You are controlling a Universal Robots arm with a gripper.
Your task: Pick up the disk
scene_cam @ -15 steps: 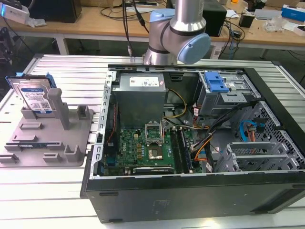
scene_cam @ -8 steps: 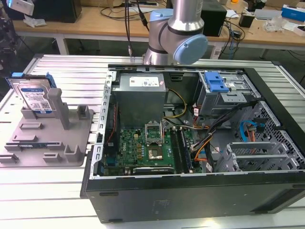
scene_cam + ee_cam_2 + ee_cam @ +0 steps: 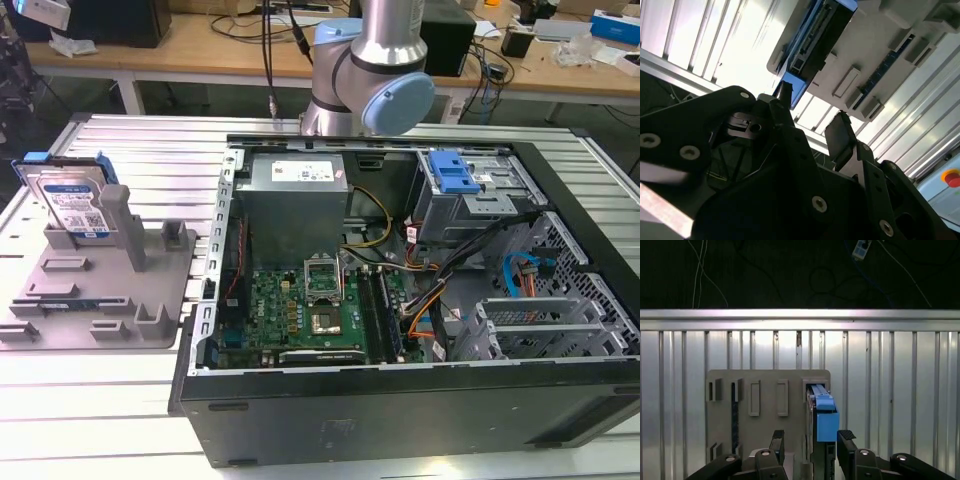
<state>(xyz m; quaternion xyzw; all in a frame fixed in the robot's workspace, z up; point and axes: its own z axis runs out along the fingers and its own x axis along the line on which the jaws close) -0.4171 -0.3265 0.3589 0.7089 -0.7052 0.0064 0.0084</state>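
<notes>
At the exterior view's left, the disk point(image 3: 72, 200), a flat silver-grey metal hard drive with a white-and-blue label and blue plastic side rails, stands on edge. It leans a little in the grey plastic slotted holder tray point(image 3: 100, 300) on the ribbed aluminium table point(image 3: 130, 140).

My pincer point(image 3: 811, 441) looks down on it with its two black fingers point(image 3: 777, 440) spread wide and nothing between them. In the first wrist view the disk point(image 3: 826, 417) lies straight beyond my fingertips. It is in line with the gap, closer to one finger than the other, and apart from both. In the second wrist view my pincer point(image 3: 812, 117) points the same way, and the disk point(image 3: 812, 37) is well ahead of the tips at one end of the tray point(image 3: 880, 55).

Further toward the exterior view's right, my grey metal arm point(image 3: 370, 70) with its pale blue joint cap rises behind the open black computer case point(image 3: 400, 420). The upper edge cuts the arm off.

The disk's lower edge is sunk in a slot of the tray and hidden. From my wrist I see the disk edge-on, so I make out just a dark side and a blue rail. The roots of my fingers are cut off at the frame edge. In the second wrist view my own black linkages cover much of the table. A small red button point(image 3: 951, 177) at the right edge is plain to see.
</notes>
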